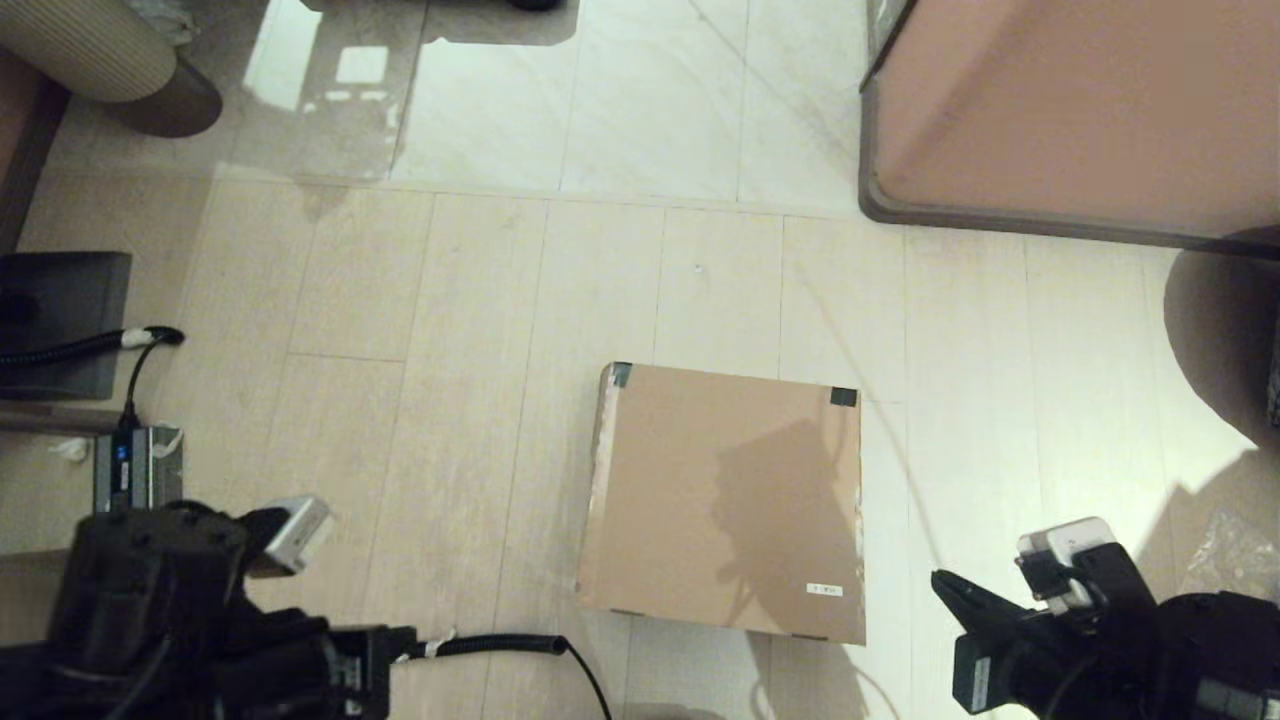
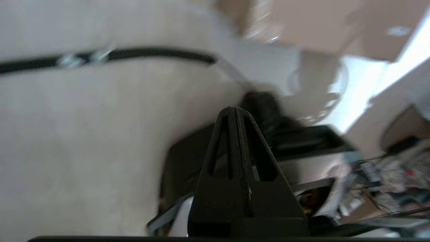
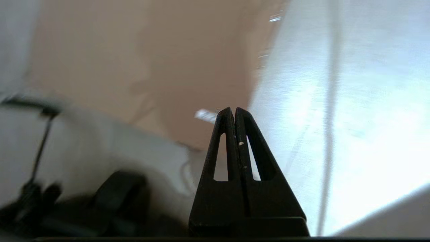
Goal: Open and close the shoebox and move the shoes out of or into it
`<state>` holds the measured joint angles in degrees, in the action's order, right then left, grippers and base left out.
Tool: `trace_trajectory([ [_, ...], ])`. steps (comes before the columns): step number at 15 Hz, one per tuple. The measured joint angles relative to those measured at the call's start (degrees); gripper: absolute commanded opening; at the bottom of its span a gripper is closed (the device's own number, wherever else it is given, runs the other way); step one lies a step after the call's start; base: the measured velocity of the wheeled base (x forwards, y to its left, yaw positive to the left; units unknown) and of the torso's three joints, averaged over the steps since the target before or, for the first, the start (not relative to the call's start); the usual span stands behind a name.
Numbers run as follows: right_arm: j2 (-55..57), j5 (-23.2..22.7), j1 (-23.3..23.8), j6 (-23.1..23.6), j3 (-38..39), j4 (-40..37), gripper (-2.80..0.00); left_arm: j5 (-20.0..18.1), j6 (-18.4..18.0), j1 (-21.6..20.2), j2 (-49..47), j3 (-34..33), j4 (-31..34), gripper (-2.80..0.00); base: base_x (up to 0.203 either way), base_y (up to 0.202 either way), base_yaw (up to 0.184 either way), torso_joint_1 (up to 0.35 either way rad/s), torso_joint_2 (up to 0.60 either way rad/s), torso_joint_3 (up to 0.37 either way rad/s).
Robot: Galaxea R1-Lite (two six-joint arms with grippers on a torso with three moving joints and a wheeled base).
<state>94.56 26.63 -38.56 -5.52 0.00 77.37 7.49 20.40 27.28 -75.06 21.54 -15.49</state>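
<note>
Sitting shut on the wooden floor (image 1: 470, 330), dead centre in front of you, is the shoebox (image 1: 725, 500), lid flat, dark tape on its two far corners and the small white sticker (image 1: 824, 589) near the front right corner. No shoes anywhere in sight, so they're presumably inside, and opening that lid looks like your first job.

Your right hand (image 1: 940, 580) hangs well above the box's front right corner, not touching it, fingers pressed together with nothing between them; the right wrist view shows them closed tip to tip with the sticker just beyond. Your left hand (image 2: 236, 111) is on the move well off to the left near the coiled black cable (image 1: 500, 645), also pinched closed and empty.

Now, how to play this well: the taped far edge looks like the hinge, so go for the near edge. You'll want to part the right fingers a little, bring one tip under the lid's front lip near that corner, and lift in an arc up and away from you rather than straight up. Keep it slow, since a light cardboard box may slide on this smooth floor. If it skids, your left hand could come across and steady the left side.
</note>
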Motion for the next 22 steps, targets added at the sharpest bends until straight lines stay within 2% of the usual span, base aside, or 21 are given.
trace_trajectory([
  [3,-3.72,8.44,-0.15,-3.98,0.0,-1.11,-2.8,0.06,-0.64,-2.44,5.07,-4.65,-0.13,-2.8,0.0,0.0,0.0,0.0,0.0,0.0],
  [5,-5.92,9.28,1.0,-6.18,0.0,-4.66,-2.8,0.02,-0.62,-2.9,6.35,-6.08,-0.13,-2.8,0.0,0.0,0.0,0.0,0.0,0.0],
  [8,-7.99,9.53,2.73,-6.7,0.0,-5.25,-2.8,0.1,-1.19,-3.31,6.85,-6.5,-0.15,-2.8,0.0,0.0,0.0,0.0,0.0,0.0],
  [11,-10.6,9.53,12.12,-6.61,0.0,-5.52,-2.8,0.22,-2.36,-7.63,7.14,-6.49,-0.32,-2.8,0.0,0.0,0.0,0.0,0.0,0.0],
  [14,-16.32,9.36,27.62,-6.5,0.0,-10.12,-2.8,0.22,-3.02,-17.73,7.51,-6.5,-0.38,-2.8,0.0,0.0,0.0,0.0,0.0,0.0],
  [16,-23.51,9.22,32.55,-5.44,0.02,-16.35,-2.8,0.58,-3.84,-22.54,9.17,-6.69,-0.38,-2.8,0.0,0.0,0.0,0.0,0.0,0.0],
  [18,-34.44,7.44,34.59,-2.71,0.0,-25.62,-2.8,1.62,-6.32,-24.26,12.92,-7.82,-0.36,-2.8,0.0,0.0,0.0,0.0,0.0,0.0],
  [20,-48.98,2.8,35.5,1.09,-0.58,-38.77,-2.8,1.58,-11.17,-24.65,17.62,-10.53,-0.32,-2.8,0.0,0.0,0.0,0.0,0.0,0.0],
  [22,-63.14,-4.91,36.08,5.01,-2.43,-55.01,-2.8,-1.13,-14.88,-23.97,21.4,-13.2,-0.27,-2.8,0.0,0.0,0.0,0.0,0.0,0.0],
])
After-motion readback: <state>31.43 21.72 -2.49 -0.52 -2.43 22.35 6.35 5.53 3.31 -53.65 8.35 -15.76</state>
